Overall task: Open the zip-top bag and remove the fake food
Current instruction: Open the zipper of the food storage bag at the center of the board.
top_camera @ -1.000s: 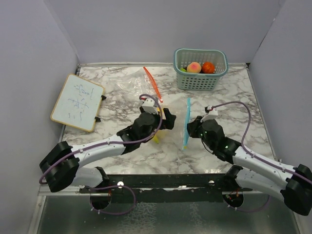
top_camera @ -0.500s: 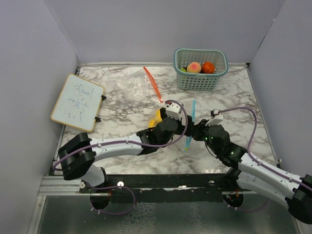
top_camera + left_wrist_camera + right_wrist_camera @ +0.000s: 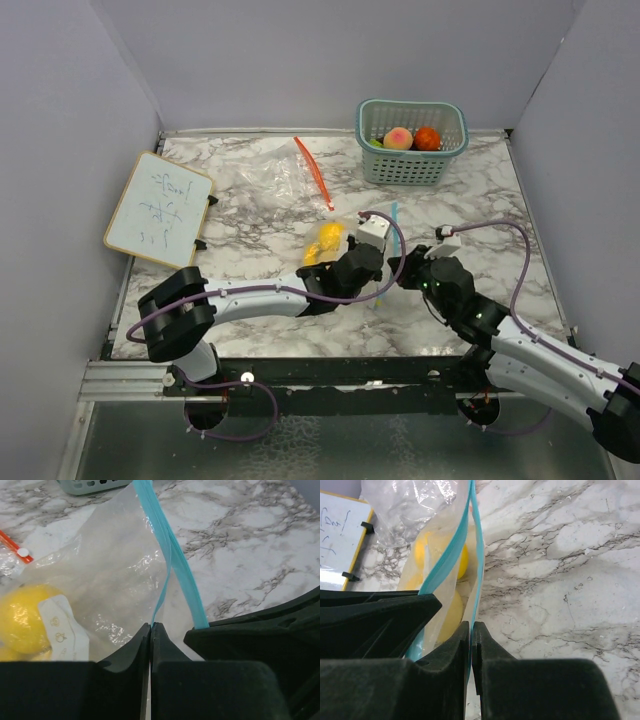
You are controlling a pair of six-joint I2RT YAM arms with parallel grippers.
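The zip-top bag (image 3: 110, 570) lies near the middle of the marble table (image 3: 480, 200), its blue zip strip (image 3: 170, 555) running toward 12 o'clock. Yellow fake food (image 3: 325, 243) sits inside it, at the end away from the zip; in the left wrist view one piece looks like a lemon (image 3: 22, 617). None of that is out yet.

The left gripper (image 3: 150, 627) is pinched on one clear lip of the mouth. The right gripper (image 3: 471, 626), just beside it, is clamped on the other lip along the blue strip. In the right wrist view the two blue tracks stand apart near the jaws, so I judge the seal partly split, with the opening in progress.

At 1 o'clock from the bag, a teal basket (image 3: 412, 165) holds a peach (image 3: 399, 138) and an orange (image 3: 427, 138), so some fruit seems already done. At 11 o'clock lies a second clear bag (image 3: 270, 175) with a red zip, looking emptied. What remains is widening this mouth and lifting out the yellow pieces.
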